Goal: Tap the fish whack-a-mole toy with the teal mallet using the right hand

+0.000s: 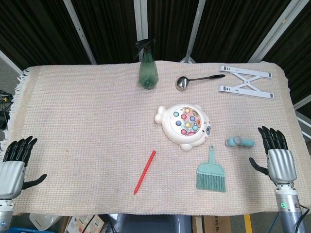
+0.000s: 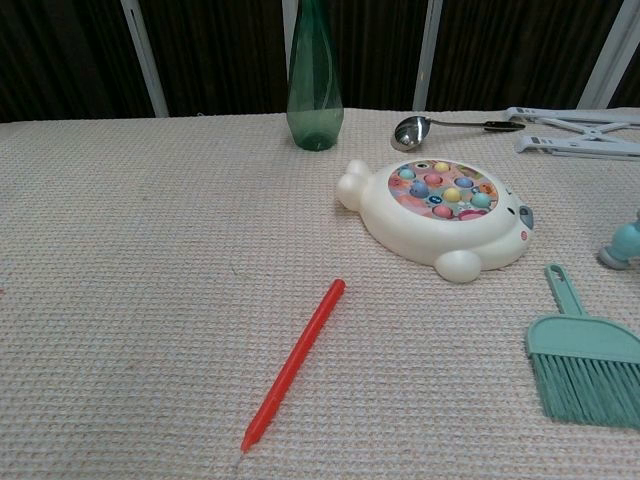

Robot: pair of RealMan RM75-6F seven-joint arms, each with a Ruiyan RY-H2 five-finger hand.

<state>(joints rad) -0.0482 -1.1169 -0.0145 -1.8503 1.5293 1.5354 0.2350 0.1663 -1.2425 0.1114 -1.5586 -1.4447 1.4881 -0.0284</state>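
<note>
A green spray bottle (image 1: 147, 68) is stood behind the fish whack-a-mole toy (image 1: 185, 125), whose white body is studded with coloured buttons. The teal mallet (image 1: 239, 142) is laid to its right, beside a teal brush (image 1: 211, 173). The right hand (image 1: 277, 155) and left hand (image 1: 14, 161) are held released, fingers spread.
</note>
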